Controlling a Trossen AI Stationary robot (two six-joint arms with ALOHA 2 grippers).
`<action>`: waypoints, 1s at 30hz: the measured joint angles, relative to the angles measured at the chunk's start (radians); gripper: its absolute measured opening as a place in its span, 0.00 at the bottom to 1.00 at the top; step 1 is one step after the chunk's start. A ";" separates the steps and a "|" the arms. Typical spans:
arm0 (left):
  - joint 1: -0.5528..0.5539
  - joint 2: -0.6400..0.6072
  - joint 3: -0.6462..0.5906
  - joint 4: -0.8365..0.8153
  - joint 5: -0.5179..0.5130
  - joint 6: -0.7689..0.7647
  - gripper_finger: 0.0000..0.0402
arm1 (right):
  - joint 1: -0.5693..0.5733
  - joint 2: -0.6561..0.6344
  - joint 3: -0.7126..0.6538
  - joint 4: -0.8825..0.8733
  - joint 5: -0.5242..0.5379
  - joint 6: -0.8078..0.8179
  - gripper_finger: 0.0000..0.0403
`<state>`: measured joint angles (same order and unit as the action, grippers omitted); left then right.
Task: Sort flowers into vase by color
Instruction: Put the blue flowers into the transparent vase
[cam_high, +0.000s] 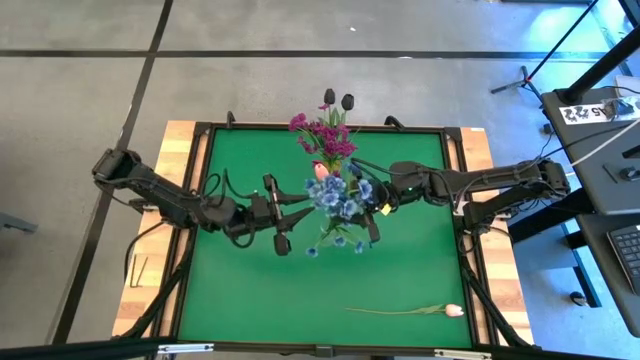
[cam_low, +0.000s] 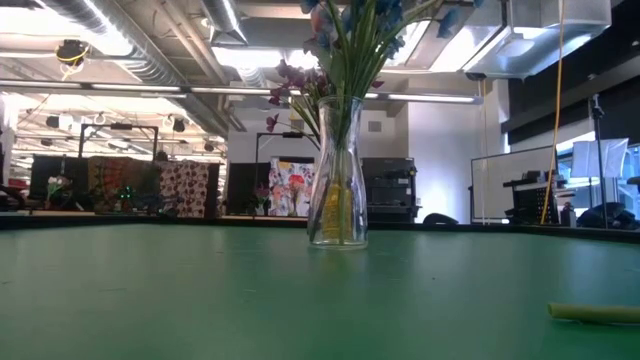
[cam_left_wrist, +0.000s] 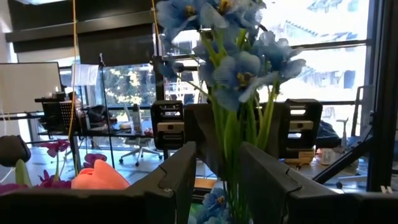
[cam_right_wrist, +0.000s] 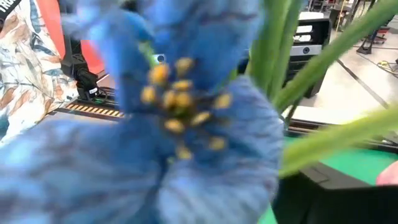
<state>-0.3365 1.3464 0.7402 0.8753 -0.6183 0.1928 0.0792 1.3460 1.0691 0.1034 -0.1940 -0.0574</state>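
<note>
A clear glass vase (cam_low: 337, 190) stands mid-table on its base, holding blue flowers (cam_high: 340, 195), magenta flowers (cam_high: 322, 135), near-black tulip buds (cam_high: 338, 100) and a pale pink tulip (cam_high: 320, 170). My left gripper (cam_high: 305, 205) is level at the bouquet's left side. It is open, with the blue flowers' green stems (cam_left_wrist: 229, 149) showing in the gap between its fingers. My right gripper (cam_high: 372, 200) is at the bouquet's right side, under the blue blossoms (cam_right_wrist: 174, 124). Another pale pink tulip (cam_high: 455, 310) lies flat near the table's front right. My left gripper comes level from the table's left with a finger (cam_left_wrist: 180, 174) on either side of the blue flowers' stems (cam_left_wrist: 231, 168). Whether a finger touches them, I cannot tell. The stems stand upright in the vase.
The green mat (cam_high: 250, 290) lies bare in front of and to both sides of the vase. The loose tulip's stem (cam_high: 395, 310) stretches along the near edge. Wooden table borders (cam_high: 180, 180) flank the mat.
</note>
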 joint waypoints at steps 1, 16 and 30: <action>-0.002 0.000 0.000 0.000 -0.001 0.000 0.29 | 0.000 0.000 0.000 0.000 0.000 0.000 0.49; -0.031 0.000 0.000 -0.001 -0.020 -0.002 0.29 | 0.000 0.000 0.000 0.007 0.001 0.002 0.65; -0.083 -0.056 0.000 -0.053 -0.104 0.010 0.29 | 0.000 0.006 0.157 -0.311 0.065 -0.007 0.65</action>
<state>-0.4193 1.2908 0.7406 0.8219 -0.7221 0.2026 0.0792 1.3525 1.2257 -0.2073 -0.1294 -0.0647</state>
